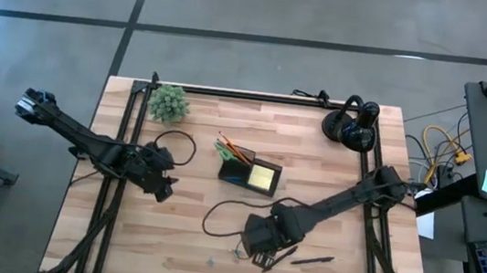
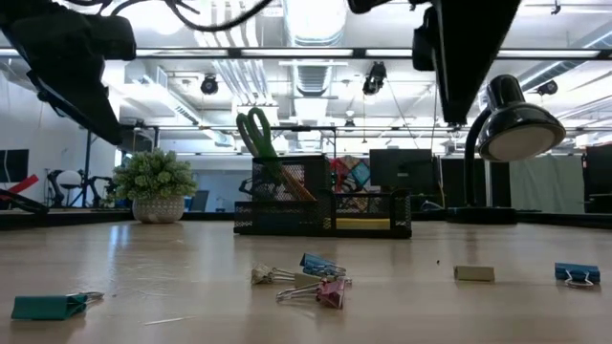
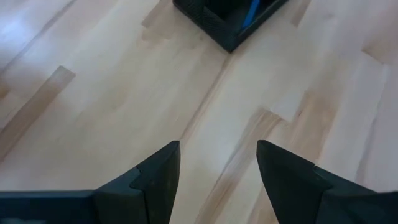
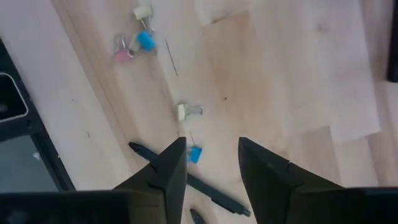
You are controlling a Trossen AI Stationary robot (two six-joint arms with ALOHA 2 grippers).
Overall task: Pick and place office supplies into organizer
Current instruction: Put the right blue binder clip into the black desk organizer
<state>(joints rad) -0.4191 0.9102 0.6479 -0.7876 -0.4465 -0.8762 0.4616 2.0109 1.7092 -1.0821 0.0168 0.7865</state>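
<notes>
Table [image 1: 331,174]: light wood planks, black frame rails at edges; grey concrete floor around.
Room: open ceiling w/ ducts and lights, monitors and a lamp [image 2: 512,124] behind, seen from low view.
L gripper [image 3: 217,177]: fingers spread, empty, over bare wood; organizer [image 3: 233,18] corner just ahead.
R gripper [image 4: 211,165]: fingers apart, nothing between; hangs above table's near side.
Pen [image 4: 186,180]: black, flat on wood, right under R fingers.
Clips [image 4: 138,38]: blue, pink, white, scattered ahead of R gripper; blue one [image 4: 195,154] beside pen.
Organizer: mid-table between arms; holds scissors [image 2: 256,134], pencils [image 1: 235,148], sticky pad [image 1: 263,176].
Plant [image 1: 169,102]: far corner, beyond L gripper.
</notes>
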